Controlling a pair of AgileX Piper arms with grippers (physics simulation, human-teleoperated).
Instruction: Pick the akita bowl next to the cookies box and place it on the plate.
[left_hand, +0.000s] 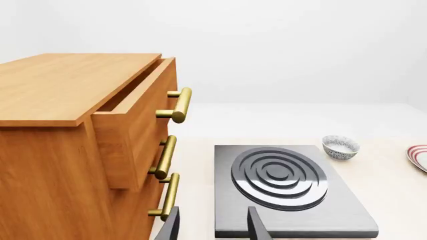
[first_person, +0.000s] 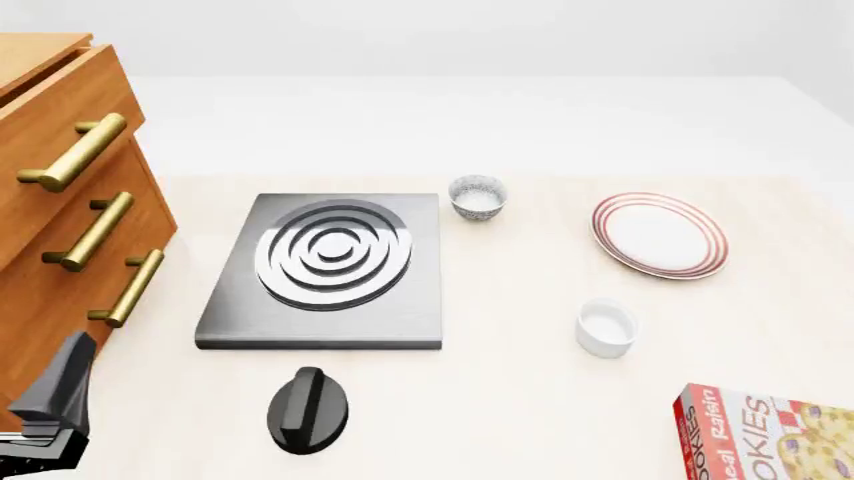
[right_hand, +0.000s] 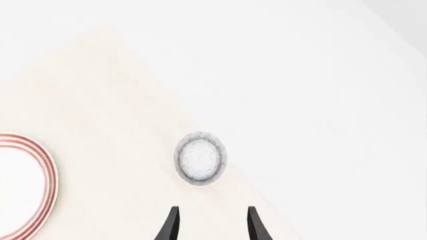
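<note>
Speckled akita bowl (right_hand: 199, 158) upright, mouth upward

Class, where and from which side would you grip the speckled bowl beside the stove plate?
Probably its rim: come at the speckled bowl from above and pinch the wall, inside and outside. It stands upright, mouth open, thin-walled, with nothing over it.
</note>
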